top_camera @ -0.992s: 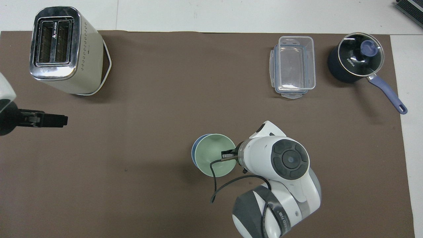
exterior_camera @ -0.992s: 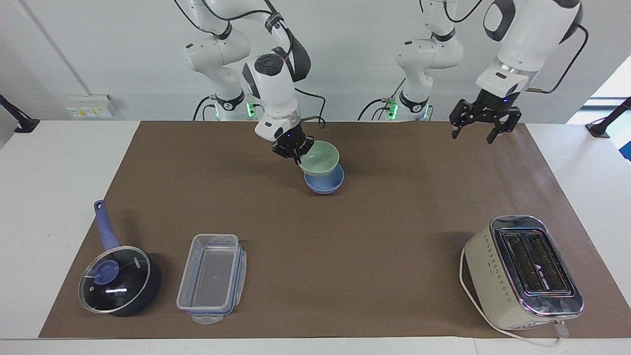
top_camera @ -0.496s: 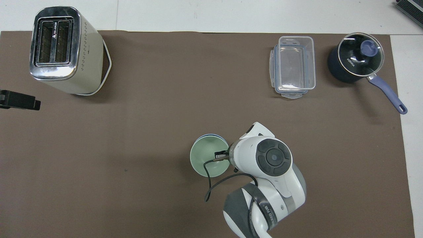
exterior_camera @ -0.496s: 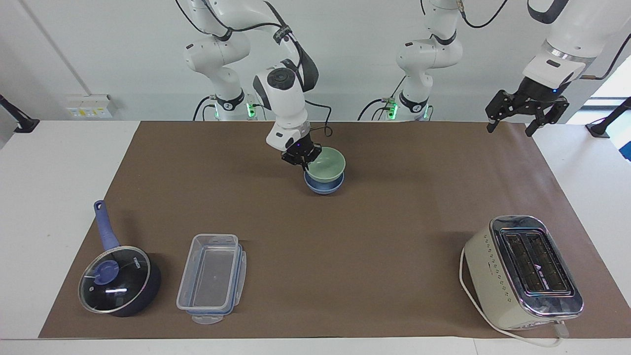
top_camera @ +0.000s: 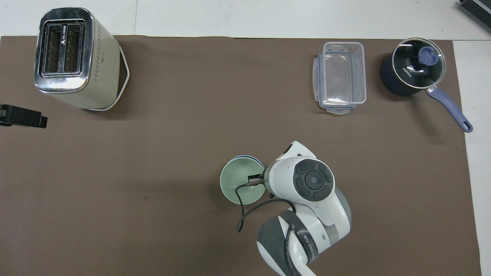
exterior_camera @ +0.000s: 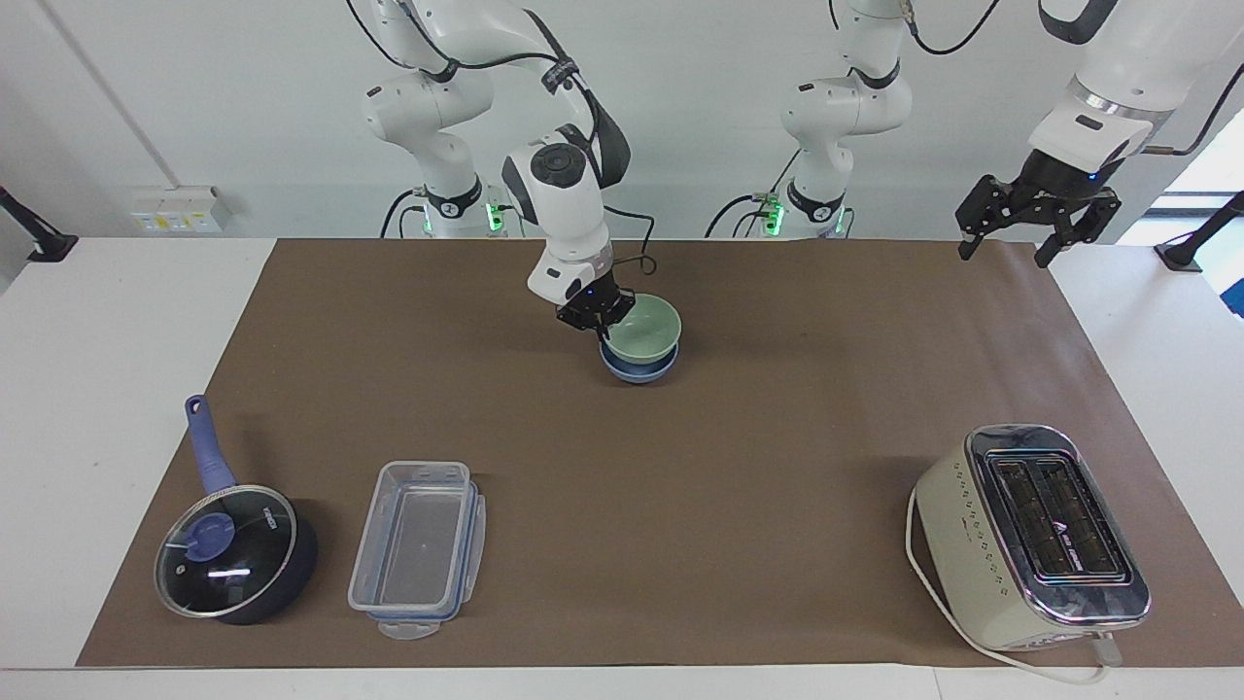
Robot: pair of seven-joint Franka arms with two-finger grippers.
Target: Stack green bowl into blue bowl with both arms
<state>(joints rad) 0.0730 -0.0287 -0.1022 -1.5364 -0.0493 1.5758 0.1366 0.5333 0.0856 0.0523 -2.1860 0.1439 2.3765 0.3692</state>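
The pale green bowl point(exterior_camera: 642, 328) point(top_camera: 240, 185) sits nested in the light blue bowl point(exterior_camera: 637, 369) point(top_camera: 245, 156) on the brown mat, in the middle of the table close to the robots. Only the blue bowl's rim shows beneath it. My right gripper point(exterior_camera: 601, 326) point(top_camera: 254, 179) is shut on the green bowl's rim, at the side toward the right arm's end. My left gripper point(exterior_camera: 1004, 245) point(top_camera: 23, 117) hangs open and empty in the air over the mat's corner at the left arm's end, where the left arm waits.
A cream toaster point(exterior_camera: 1032, 537) point(top_camera: 73, 57) stands far from the robots at the left arm's end. A clear plastic container point(exterior_camera: 420, 546) point(top_camera: 339, 76) and a dark lidded saucepan point(exterior_camera: 233, 549) point(top_camera: 416, 73) lie far from the robots at the right arm's end.
My right gripper has lowered the green bowl from a tilted hold above the blue bowl down into it. The left arm drew back toward its end of the table and rose.
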